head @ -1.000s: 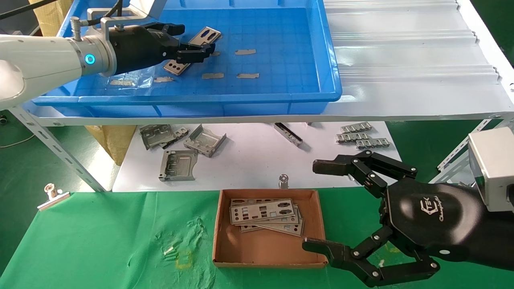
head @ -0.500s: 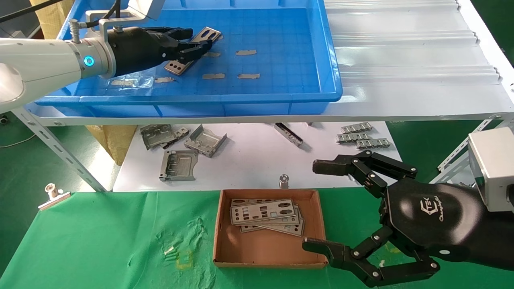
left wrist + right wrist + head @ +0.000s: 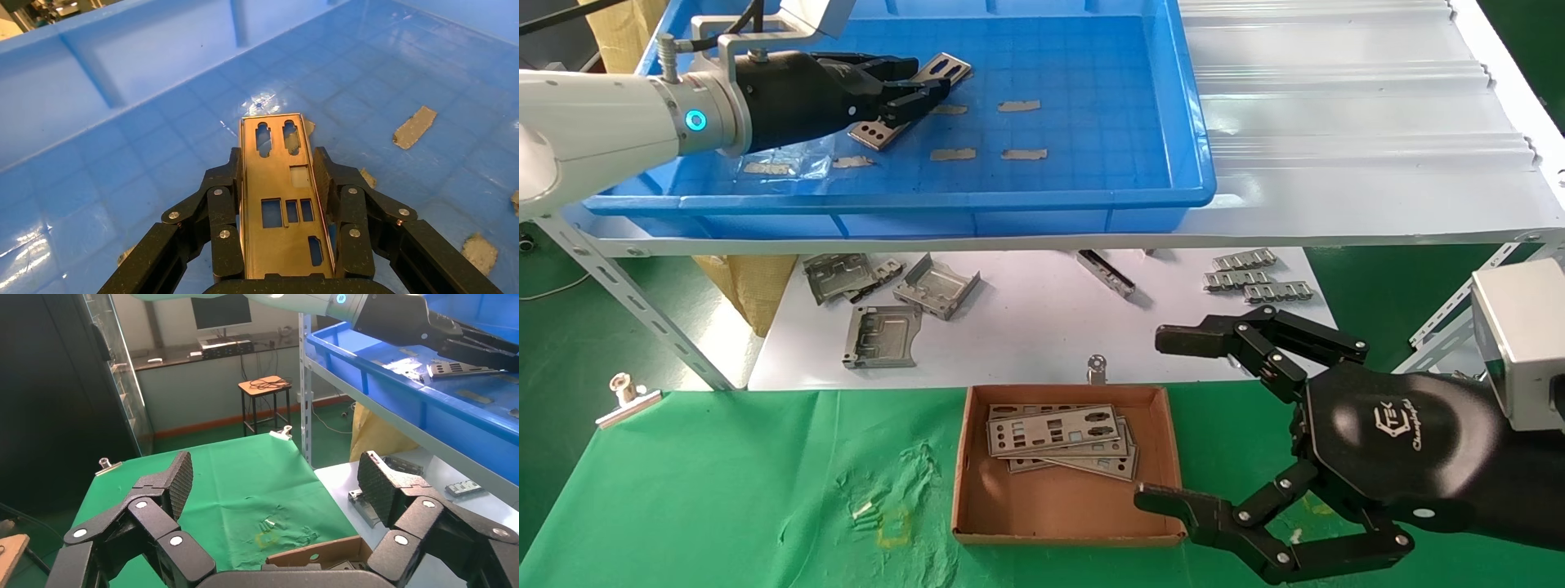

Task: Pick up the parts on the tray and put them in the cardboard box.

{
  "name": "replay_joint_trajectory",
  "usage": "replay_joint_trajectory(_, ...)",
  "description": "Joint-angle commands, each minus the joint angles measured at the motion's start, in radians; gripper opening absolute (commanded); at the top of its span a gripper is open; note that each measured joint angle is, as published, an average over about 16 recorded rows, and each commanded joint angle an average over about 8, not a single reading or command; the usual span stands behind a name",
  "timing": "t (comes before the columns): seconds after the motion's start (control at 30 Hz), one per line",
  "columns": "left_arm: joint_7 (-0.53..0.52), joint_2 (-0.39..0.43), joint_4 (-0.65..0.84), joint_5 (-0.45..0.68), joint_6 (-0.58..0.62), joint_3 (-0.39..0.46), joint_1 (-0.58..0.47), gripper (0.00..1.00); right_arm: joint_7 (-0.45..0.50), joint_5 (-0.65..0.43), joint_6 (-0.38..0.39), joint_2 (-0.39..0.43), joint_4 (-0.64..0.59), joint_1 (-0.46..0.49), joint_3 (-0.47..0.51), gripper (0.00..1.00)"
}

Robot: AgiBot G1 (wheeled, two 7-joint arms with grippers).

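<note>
A white shelf carries the blue tray [image 3: 1091, 196], where my left gripper [image 3: 911, 86] pinches a silver punched plate [image 3: 283, 196] by its long edges. On the green cloth below, the cardboard box [image 3: 977, 490] holds stacked plates [image 3: 1054, 431]; my right gripper [image 3: 1164, 416] hangs wide open beside it

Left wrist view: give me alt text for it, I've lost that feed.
The left gripper is shut on a thin silver-grey metal plate with rectangular and round cut-outs, its fingers pressing the plate's two long edges. Behind it is the blue tray, its grid floor dotted with tan tape strips.
</note>
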Motion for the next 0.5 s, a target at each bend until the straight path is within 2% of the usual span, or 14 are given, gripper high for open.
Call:
replay_joint_trajectory(0.03,0.001,-0.003,-0.004,-0.004,0.006,-0.002,-0.007,0.00,0.000,0.000,0.000,0.000,0.000,0.000,0.000,1.00)
replay_joint_trajectory(0.33,0.019,-0.021,-0.017,-0.014,0.080,-0.009,-0.044,0.00,0.000,0.000,0.000,0.000,0.000,0.000,0.000,1.00)
replay_joint_trajectory(0.5,0.035,-0.037,-0.028,-0.018,0.166,-0.011,-0.057,0.00,0.000,0.000,0.000,0.000,0.000,0.000,0.000,1.00)
